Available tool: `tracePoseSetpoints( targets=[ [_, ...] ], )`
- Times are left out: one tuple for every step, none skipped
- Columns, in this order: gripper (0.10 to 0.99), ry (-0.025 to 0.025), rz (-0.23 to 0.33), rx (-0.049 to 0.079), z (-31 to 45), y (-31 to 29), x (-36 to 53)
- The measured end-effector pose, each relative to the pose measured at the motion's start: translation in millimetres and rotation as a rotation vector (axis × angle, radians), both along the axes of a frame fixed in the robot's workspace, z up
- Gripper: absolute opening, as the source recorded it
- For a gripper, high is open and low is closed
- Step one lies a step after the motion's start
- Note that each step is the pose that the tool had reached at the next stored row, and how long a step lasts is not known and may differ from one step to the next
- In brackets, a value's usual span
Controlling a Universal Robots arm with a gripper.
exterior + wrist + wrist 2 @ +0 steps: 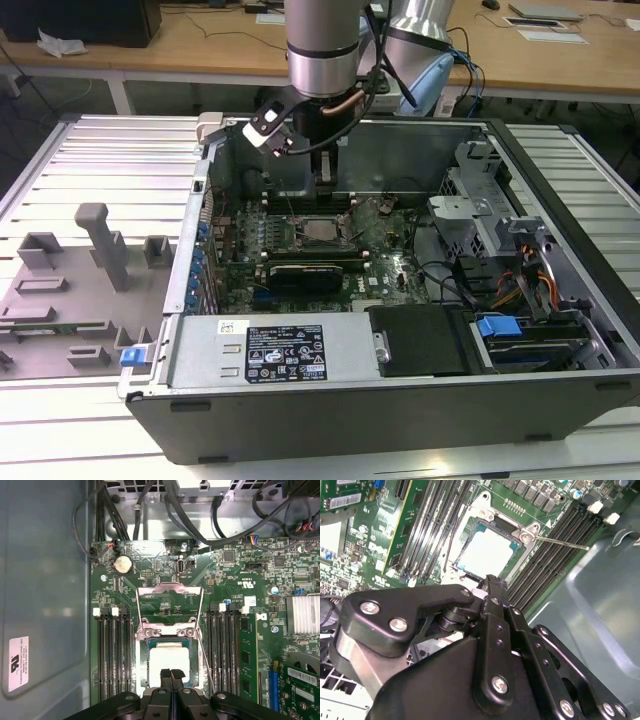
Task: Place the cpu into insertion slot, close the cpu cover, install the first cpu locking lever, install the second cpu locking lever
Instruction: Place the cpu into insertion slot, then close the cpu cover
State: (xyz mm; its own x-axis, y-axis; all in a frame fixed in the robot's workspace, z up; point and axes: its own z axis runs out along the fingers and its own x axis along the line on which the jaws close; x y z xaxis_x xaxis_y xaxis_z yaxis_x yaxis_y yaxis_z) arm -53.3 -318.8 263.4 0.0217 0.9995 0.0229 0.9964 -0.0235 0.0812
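My gripper [171,673] is clenched, fingertips pressed together with nothing between them, right over the cpu [169,657]. The cpu lies in the insertion slot [141,660] midway across the motherboard [250,645] (memory slots [115,655] flank it). The cpu cover [169,588] is flipped open toward the motherboard's cabled edge.

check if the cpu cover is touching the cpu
Apart. In the first wrist view the cpu cover lies swung open, clear of the cpu.

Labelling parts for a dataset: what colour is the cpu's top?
Pale, dull silver; the cpu shows best in the second wrist view.
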Motion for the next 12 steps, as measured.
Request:
tracePoseSetpoints(
  targets=[
    [0.106,0.0000,0.000,0.000,0.1,0.0,0.0],
    [0.106,0.0001,0.000,0.000,0.5,0.0,0.0],
    [0.106,0.0001,0.000,0.000,0.8,0.0,0.0],
    [0.106,0.0001,0.000,0.000,1.0,0.0,0.0],
    [0.106,0.0001,0.000,0.000,1.1,0.0,0.0],
    [0.106,0.0001,0.000,0.000,1.1,0.0,0.0],
    [0.106,0.0001,0.000,0.000,1.2,0.0,0.0],
    [0.106,0.0002,0.000,0.000,1.3,0.0,0.0],
    [0.106,0.0001,0.000,0.000,1.3,0.0,0.0],
    [0.106,0.0001,0.000,0.000,1.4,0.0,0.0],
    [0.106,0.0001,0.000,0.000,1.5,0.0,0.0],
    [0.106,0.0001,0.000,0.000,1.5,0.0,0.0]
  ],
)
